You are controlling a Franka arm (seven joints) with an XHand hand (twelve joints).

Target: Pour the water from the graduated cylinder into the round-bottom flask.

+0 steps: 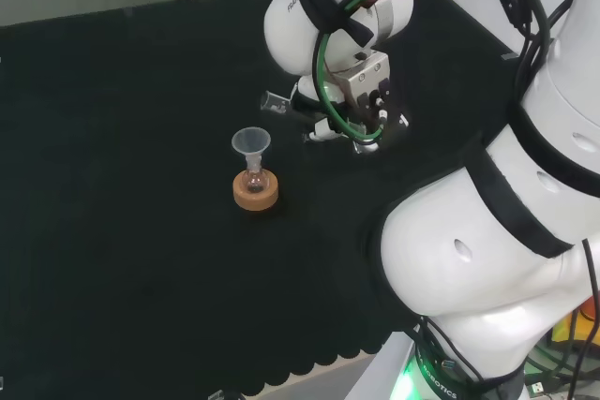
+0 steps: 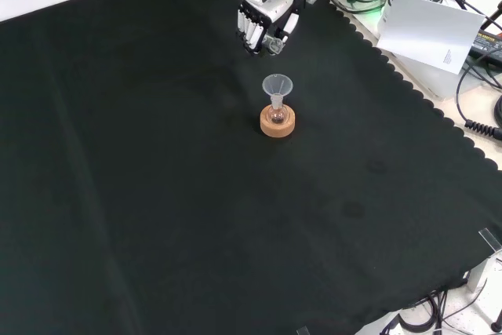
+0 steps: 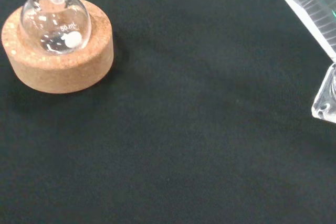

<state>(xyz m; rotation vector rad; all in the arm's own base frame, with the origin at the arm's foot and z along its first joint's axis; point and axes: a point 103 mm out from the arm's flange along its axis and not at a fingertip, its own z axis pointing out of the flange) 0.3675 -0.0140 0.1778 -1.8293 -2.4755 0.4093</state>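
Up above the desk (image 2: 157, 194), the hand (image 2: 263, 25) has its fingers curled round the graduated cylinder (image 1: 276, 102), which lies tilted, its open mouth toward the funnel (image 1: 251, 143). That funnel sits in the round-bottom flask (image 1: 254, 181) on its cork ring (image 1: 255, 194), near the hand but apart from it. Bare black cloth surrounds the stand widely; the scalloped edge lies well off. Close up, the wrist view shows a small white spot printed on the flask and the cylinder's ruled wall.
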